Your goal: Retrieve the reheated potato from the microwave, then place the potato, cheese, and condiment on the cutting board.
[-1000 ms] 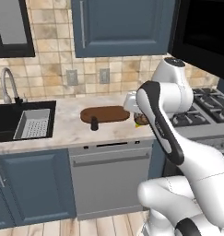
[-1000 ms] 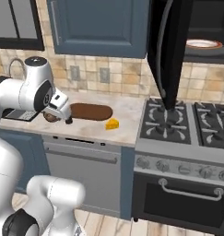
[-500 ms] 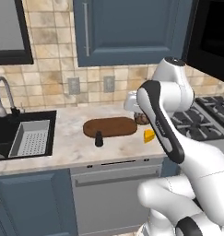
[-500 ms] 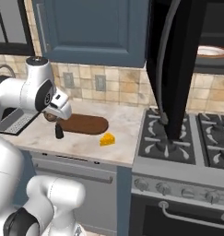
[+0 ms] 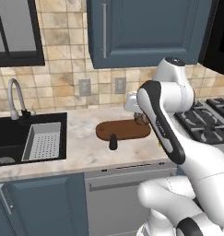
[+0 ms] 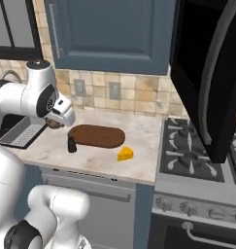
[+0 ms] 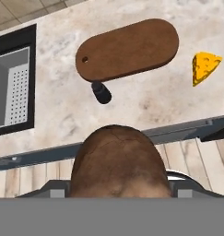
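With the potato (image 7: 119, 161) gripped between the jaws, the empty cutting board (image 7: 128, 49) lies ahead beyond them, cheese (image 7: 204, 67) and condiment (image 7: 101, 92) unplaced.

This was a kitchen at home. There was a sink (image 5: 21, 133) with a tap (image 5: 14, 94), a stove (image 6: 199, 155), a black microwave (image 6: 207, 73), blue cupboards (image 5: 145, 30), a tiled wall (image 5: 62, 85) and a stone table (image 6: 105, 153).
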